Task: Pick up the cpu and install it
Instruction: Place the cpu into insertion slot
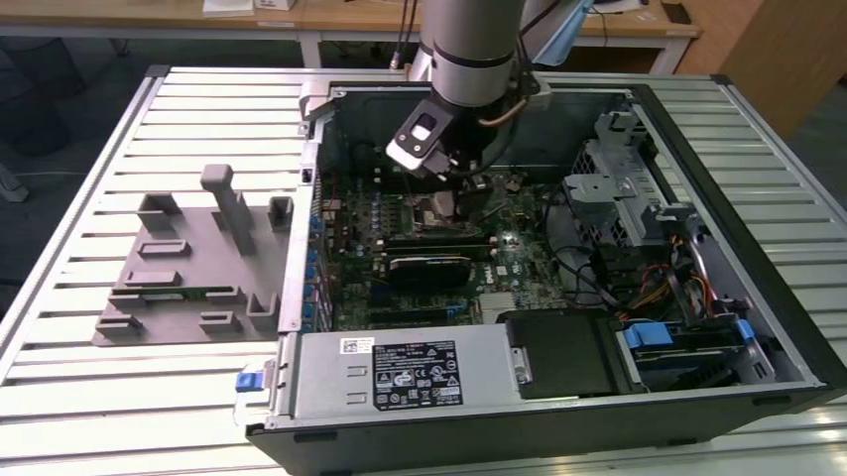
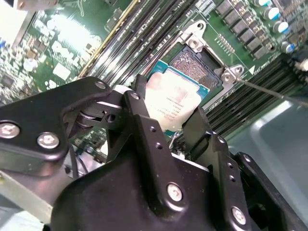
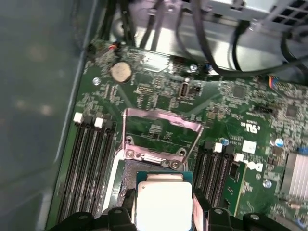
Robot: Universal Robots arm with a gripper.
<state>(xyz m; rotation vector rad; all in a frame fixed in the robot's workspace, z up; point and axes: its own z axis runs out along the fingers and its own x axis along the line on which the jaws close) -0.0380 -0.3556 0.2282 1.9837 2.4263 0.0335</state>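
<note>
The cpu (image 2: 168, 96) is sitting between the two black fingers (image 2: 139, 115) of the gripper (image 2: 169, 103), which are pressing against its opposite edges and holding it with the silver top facing the cameras. In the first wrist view the cpu (image 3: 163, 204) is hanging over one part of the open socket (image 3: 126, 177), leaving a strip of the contact field uncovered. I cannot tell whether the chip is touching the socket. In the second wrist view the uncovered part of the socket (image 2: 195, 62) is showing just beyond the chip's far edge. The metal load plate (image 3: 161, 126) is standing flipped back from the socket, lying over the green motherboard (image 3: 231, 96). Rows of dark memory slots (image 3: 89, 159) are running along both sides of the socket.

In the exterior view the gripper (image 1: 443, 164) is reaching down into the open computer case (image 1: 741, 248), over the motherboard's (image 1: 510, 248) far half. The case is lying on a slatted table (image 1: 79, 397), and a grey parts fixture (image 1: 185, 268) is resting near the table's edge at the exterior view's left.
</note>
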